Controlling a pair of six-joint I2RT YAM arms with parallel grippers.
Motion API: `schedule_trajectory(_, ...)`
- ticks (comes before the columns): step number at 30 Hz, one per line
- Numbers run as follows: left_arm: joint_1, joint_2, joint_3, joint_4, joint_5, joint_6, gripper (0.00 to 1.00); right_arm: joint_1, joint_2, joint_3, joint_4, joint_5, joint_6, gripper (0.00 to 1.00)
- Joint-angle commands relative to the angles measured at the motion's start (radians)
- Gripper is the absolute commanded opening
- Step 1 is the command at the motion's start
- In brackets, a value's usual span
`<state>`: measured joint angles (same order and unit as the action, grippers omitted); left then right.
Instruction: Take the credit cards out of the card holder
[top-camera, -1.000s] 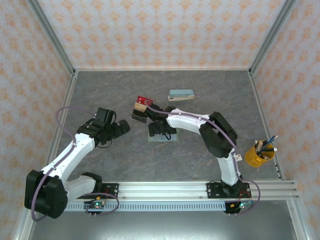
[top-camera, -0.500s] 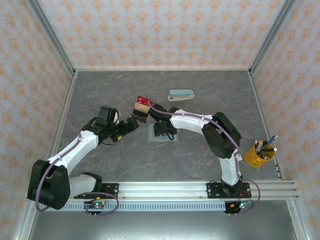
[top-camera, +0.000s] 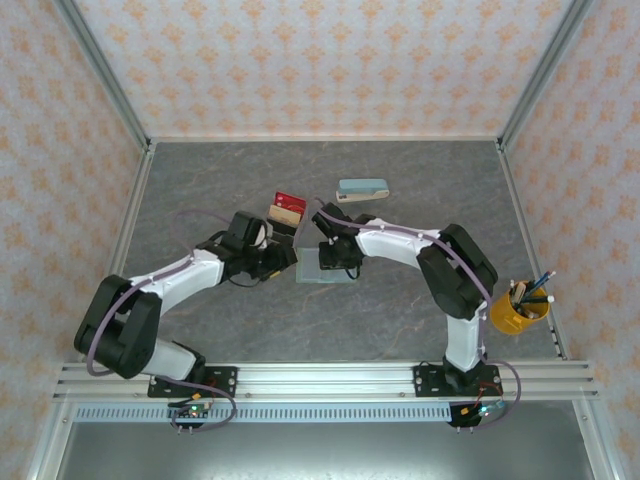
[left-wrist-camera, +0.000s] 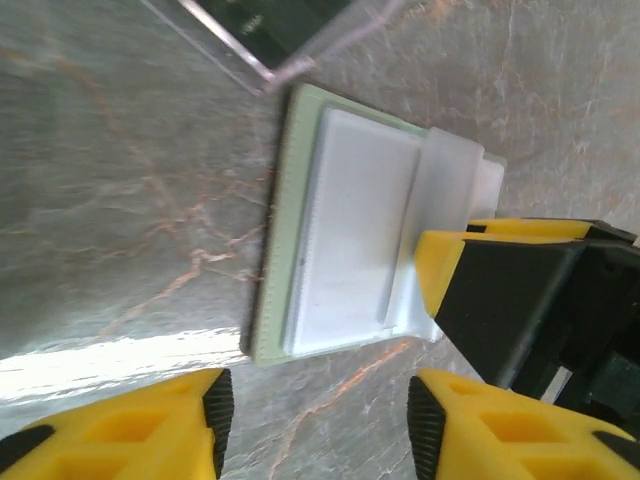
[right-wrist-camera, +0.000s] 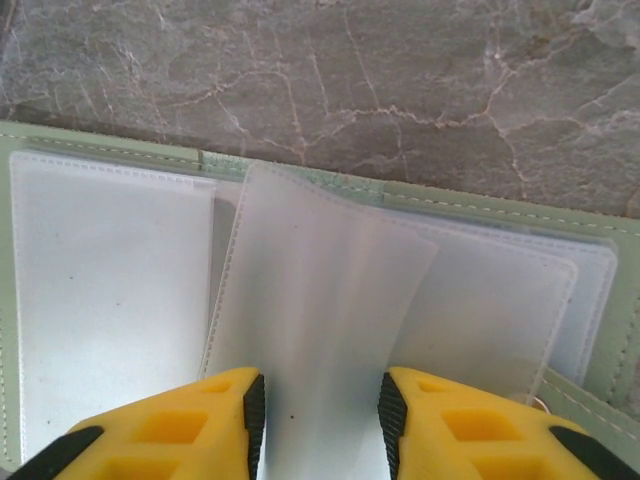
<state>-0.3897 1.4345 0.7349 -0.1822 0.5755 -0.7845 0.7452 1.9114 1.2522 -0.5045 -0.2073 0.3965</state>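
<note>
Sage-green card holder (left-wrist-camera: 340, 230) lies open, frosted plastic sleeves (right-wrist-camera: 320, 300) showing.

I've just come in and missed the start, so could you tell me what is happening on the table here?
Both arms are at the open card holder mid-table. The right gripper has a clear sleeve between its fingers; whether it pinches it is unclear. The left gripper, jaws apart, sits at the holder's edge. Some credit cards sit in a clear plastic holder just beyond.

My grey marbled tabletop (top-camera: 420, 300) holds a sage-green bifold card holder (top-camera: 311, 271) mid-table, red, tan and dark thin cards (top-camera: 287, 206) just far-left of it, a teal oblong case (top-camera: 362, 190) farther back, and a yellow pen cup (top-camera: 512, 314) at the right.
</note>
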Motion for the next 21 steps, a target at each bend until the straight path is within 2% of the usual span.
schedule_trajectory(1, -0.023, 0.045, 0.053, 0.048, -0.017, -0.015, 0.43, -0.011, 0.003, -0.05, -0.004, -0.024, 0.018, 0.37)
schedule_trajectory(5, -0.033, 0.098, 0.089, 0.03, -0.066, -0.011, 0.38, -0.015, -0.007, -0.063, 0.018, -0.036, 0.022, 0.33)
schedule_trajectory(11, -0.05, 0.193, 0.154, 0.008, -0.056, -0.009, 0.33, -0.015, -0.027, -0.08, 0.056, -0.068, 0.053, 0.31)
schedule_trajectory(21, -0.066, 0.268, 0.221, -0.084, -0.096, 0.022, 0.33, -0.015, -0.109, -0.129, 0.127, -0.075, 0.094, 0.38)
